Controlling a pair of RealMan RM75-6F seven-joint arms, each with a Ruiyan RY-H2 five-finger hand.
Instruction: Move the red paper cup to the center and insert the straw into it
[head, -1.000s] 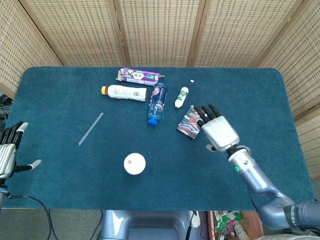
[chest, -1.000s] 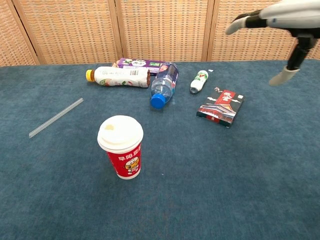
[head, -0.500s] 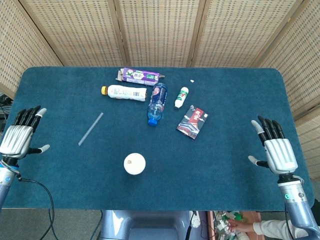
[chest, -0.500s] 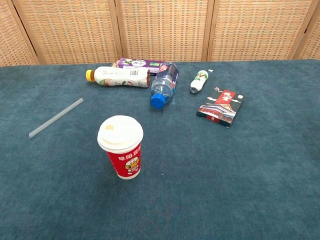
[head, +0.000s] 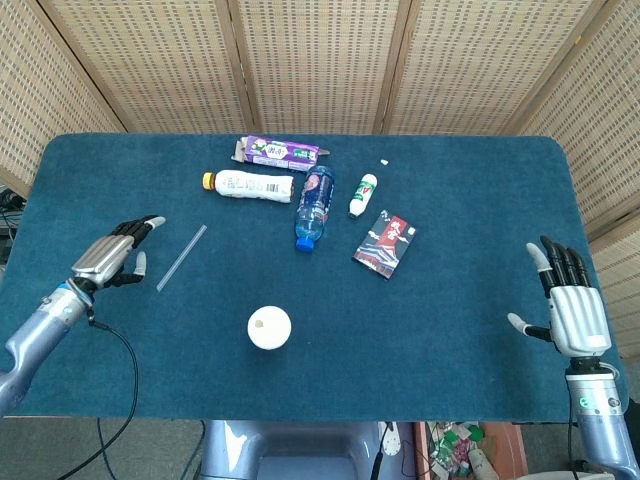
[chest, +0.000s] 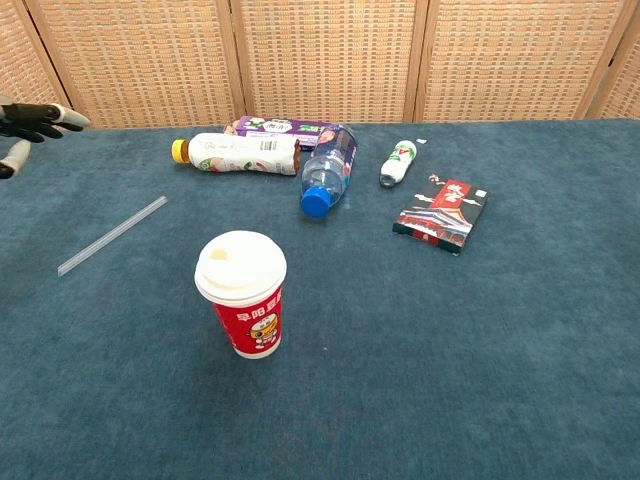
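Head view shows the left hand (head: 108, 259) empty, fingers spread, just left of the straw (head: 182, 257). The red cup (chest: 242, 295), with a cartoon label too small to read, stands right of that hand, nearer the robot. The right hand (head: 572, 312) hovers spread, well apart.

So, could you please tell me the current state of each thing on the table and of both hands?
Red paper cup: upright, white lid on, no straw in it.
Straw: lying flat, untouched.
White bottle: on its side, yellow cap on.
Clear bottle: on its side, blue cap on.
Small white bottle: lying down.
Purple carton: lying flat.
Red packet: lying flat.
Left hand: open, empty, near the straw.
Right hand: open, empty, at the table edge.
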